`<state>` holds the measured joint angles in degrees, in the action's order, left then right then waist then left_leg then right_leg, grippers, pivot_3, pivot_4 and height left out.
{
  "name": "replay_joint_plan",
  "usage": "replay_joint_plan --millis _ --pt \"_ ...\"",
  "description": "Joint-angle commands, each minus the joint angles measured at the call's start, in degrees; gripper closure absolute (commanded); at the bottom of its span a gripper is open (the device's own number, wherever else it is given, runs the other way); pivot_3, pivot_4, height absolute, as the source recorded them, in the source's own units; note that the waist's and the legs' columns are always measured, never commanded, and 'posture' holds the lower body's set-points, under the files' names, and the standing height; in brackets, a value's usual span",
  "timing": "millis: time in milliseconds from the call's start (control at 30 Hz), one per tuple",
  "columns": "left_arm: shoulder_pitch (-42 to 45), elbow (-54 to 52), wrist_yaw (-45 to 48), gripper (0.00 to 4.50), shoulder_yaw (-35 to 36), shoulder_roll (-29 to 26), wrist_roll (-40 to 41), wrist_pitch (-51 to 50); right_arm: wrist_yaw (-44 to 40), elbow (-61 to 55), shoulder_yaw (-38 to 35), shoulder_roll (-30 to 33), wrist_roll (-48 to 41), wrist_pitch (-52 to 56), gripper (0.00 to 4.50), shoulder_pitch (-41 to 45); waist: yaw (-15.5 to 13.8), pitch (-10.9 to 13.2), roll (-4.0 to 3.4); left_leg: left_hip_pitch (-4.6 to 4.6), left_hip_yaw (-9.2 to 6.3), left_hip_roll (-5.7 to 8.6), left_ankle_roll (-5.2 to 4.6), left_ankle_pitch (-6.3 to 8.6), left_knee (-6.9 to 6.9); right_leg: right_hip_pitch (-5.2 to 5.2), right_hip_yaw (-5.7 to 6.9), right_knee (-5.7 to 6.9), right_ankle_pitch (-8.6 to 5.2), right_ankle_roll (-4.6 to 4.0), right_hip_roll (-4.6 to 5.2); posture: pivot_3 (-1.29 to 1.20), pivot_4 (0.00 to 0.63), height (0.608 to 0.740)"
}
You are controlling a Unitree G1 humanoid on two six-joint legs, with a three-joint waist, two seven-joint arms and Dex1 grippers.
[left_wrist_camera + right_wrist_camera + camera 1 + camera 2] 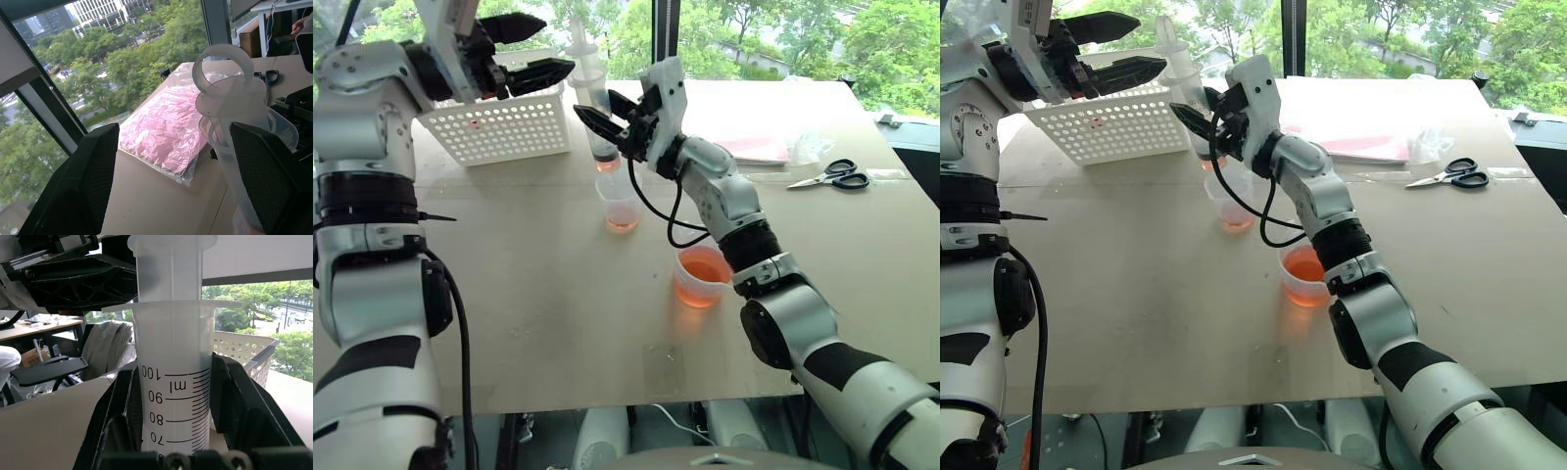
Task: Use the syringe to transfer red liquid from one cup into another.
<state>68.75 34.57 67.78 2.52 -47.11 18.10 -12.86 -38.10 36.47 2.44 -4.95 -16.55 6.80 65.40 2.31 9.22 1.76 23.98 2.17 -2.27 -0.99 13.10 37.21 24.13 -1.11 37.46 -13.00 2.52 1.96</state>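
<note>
Black fingers of L gripper (530,51) stand apart, level w/ top of plunger, holding nothing; in L wrist view the plunger's ring top sits between them, nearer one finger. White perforated plastic basket (504,127) on table just behind and below it.

Centre: large clear plastic syringe w/ printed graduations (594,108) held upright, R gripper (607,125) clamped on barrel just under the wide flange. Small amt of translucent orange-red liquid (608,163) at barrel bottom. Nozzle hangs over narrow plain clear cup (619,202), which has a shallow red layer at its base.

Right of that: wider clear spouted beaker (700,277), part full of red, close under R forearm. Black-handled scissors (834,175) and pink plastic-wrapped pack (759,149) close together, far side.

Risks, judged:
- L closes off-centre on plunger → syringe tilts in R grip, stream misses narrow cup.
- Plunger pushed too fast → splash over rim.
- Syringe slides down → nozzle knocks light cup over.
- R forearm drops → clips beaker, spills source.
</note>
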Motion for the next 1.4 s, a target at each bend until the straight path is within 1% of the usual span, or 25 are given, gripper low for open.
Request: replay_joint_plan --millis 33,133,233,400,467,600,733,833,967,1200,1267,1367,1400 --pt "2.4 3.5 0.2 0.87 0.4 -0.1 -2.2 3.5 -5.6 -2.1 0.5 0.5 -1.4 1.3 3.04 2.6 0.0 0.0 0.00 0.01 0.00 0.00 0.00 0.00 0.00 0.00 0.00 0.00 0.00 0.00 0.00 0.00 0.150 0.740" --pt "4.1 5.0 1.2 0.87 1.0 1.0 -1.6 3.5 -7.4 -0.6 0.4 1.0 -0.9 0.9 3.04 2.7 0.1 0.0 0.02 0.02 0.02 0.00 0.00 0.00 0.00 0.02 -0.01 0.00 0.00 0.00 0.00 0.00 0.150 0.740" --pt "5.4 5.6 3.4 0.87 1.5 0.8 -1.2 3.0 -7.9 1.8 -0.2 1.3 -0.1 -0.6 3.04 3.4 0.1 0.0 0.07 0.09 -0.01 -0.01 0.00 0.00 0.01 0.10 0.00 0.06 0.00 0.00 -0.01 0.00 0.150 0.740" --pt "7.9 7.7 4.1 0.87 2.2 0.2 -1.5 2.3 -7.9 5.6 -1.2 1.4 0.4 -2.9 3.04 4.9 0.1 0.0 0.07 0.62 -0.03 -0.01 0.01 -0.01 0.11 0.60 0.02 0.35 0.01 0.01 -0.01 0.00 0.150 0.740" --pt "8.3 8.1 4.2 0.87 2.2 0.1 -1.8 2.7 -7.8 6.7 -1.5 1.3 0.4 -3.6 3.04 5.3 0.1 0.0 0.07 0.69 -0.05 -0.01 0.02 -0.02 0.12 0.63 0.04 0.35 0.01 0.01 -0.01 0.00 0.150 0.740" --pt "8.9 10.5 1.4 0.87 0.4 -1.0 -6.2 5.5 -7.5 9.6 -2.9 1.5 0.3 -5.4 3.04 6.8 0.1 0.1 0.07 0.76 -0.06 0.00 0.03 -0.02 0.11 0.66 0.06 0.29 0.01 0.01 0.00 0.00 0.150 0.740" --pt "11.2 13.0 0.1 0.87 0.9 -1.2 -7.6 6.1 -8.1 11.1 -3.0 1.7 0.8 -6.4 3.04 7.3 0.1 0.1 0.06 0.77 -0.08 0.00 0.02 -0.02 0.11 0.67 0.09 0.28 0.01 0.01 0.00 0.00 0.150 0.740" --pt "12.3 11.9 2.3 0.87 1.4 -0.4 -6.3 4.4 -8.3 11.4 -2.7 1.6 1.2 -6.8 3.04 7.0 0.1 0.1 0.07 0.78 -0.08 0.00 0.02 -0.02 0.11 0.66 0.09 0.27 0.01 0.01 0.00 0.00 0.150 0.740" --pt "10.9 8.2 5.0 0.87 0.5 0.3 -5.6 3.0 -8.5 11.0 -2.7 1.3 1.6 -6.8 3.05 6.7 0.1 0.1 0.06 0.78 -0.09 0.00 0.03 -0.02 0.11 0.66 0.09 0.30 0.01 0.01 0.00 0.00 0.150 0.740" --pt "9.4 6.2 4.9 0.87 0.3 3.0 -5.9 3.1 -9.3 9.6 -2.3 1.4 2.1 -6.2 3.05 5.9 0.1 0.1 0.06 0.76 -0.11 0.00 0.03 -0.03 0.14 0.66 0.09 0.35 0.01 0.01 0.00 0.00 0.150 0.740" --pt "9.4 6.3 5.0 0.87 0.0 3.4 -6.4 3.8 -9.4 9.4 -2.2 1.4 2.3 -6.2 3.05 5.7 0.1 0.1 0.06 0.76 -0.10 0.00 0.03 -0.03 0.14 0.66 0.09 0.35 0.01 0.01 0.00 0.00 0.150 0.740" --pt "10.4 7.7 4.2 0.87 -0.3 5.3 -6.9 5.6 -10.0 9.2 -1.8 1.5 2.6 -6.2 3.05 5.5 0.1 0.1 0.06 0.76 -0.09 0.00 0.05 -0.04 0.14 0.66 0.08 0.35 0.01 0.01 0.00 0.00 0.150 0.740" --pt "10.3 7.5 5.2 1.39 -0.6 5.7 -6.7 5.6 -10.1 9.0 -1.6 1.5 2.7 -6.1 3.05 5.4 0.1 0.1 0.06 0.77 -0.10 0.00 0.05 -0.04 0.14 0.66 0.09 0.35 0.01 0.01 0.00 0.00 0.150 0.740"
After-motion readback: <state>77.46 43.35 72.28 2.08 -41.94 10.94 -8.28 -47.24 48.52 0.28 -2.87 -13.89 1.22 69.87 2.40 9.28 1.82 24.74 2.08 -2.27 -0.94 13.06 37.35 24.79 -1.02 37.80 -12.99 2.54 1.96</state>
